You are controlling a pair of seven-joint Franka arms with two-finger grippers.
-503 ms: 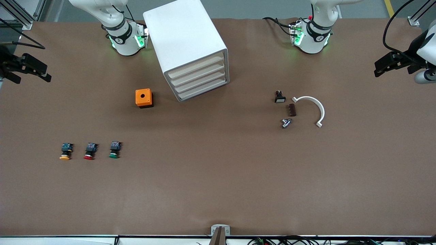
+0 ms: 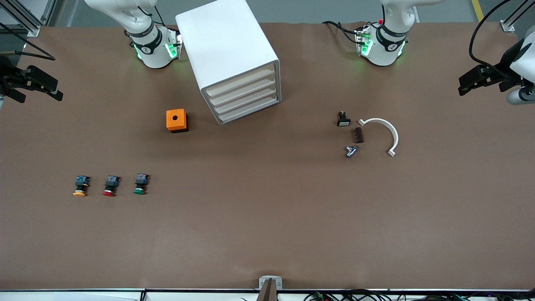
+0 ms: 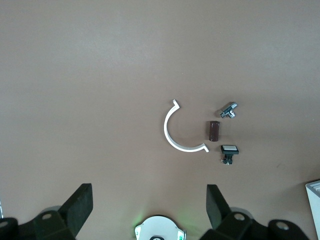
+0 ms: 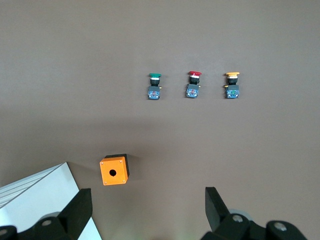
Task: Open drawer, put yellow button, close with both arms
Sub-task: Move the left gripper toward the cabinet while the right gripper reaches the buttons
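Yellow button (image 2: 80,186): small, yellow-orange mushroom cap, black-blue body, lying on table (image 2: 267,217) with cap toward front camera. Sits at right arm's end of table, end of row, just beside red-capped button (image 2: 110,185), green-capped button (image 2: 141,184) next along. Drawer (image 2: 240,82): topmost of four in white cabinet (image 2: 228,58), flush, closed. Orange box (image 2: 176,120) beside cabinet. Right gripper (image 4: 147,210) up over table edge, fingers spread wide, holding nothing. Left gripper (image 3: 148,210) likewise wide apart, empty, over its own end.
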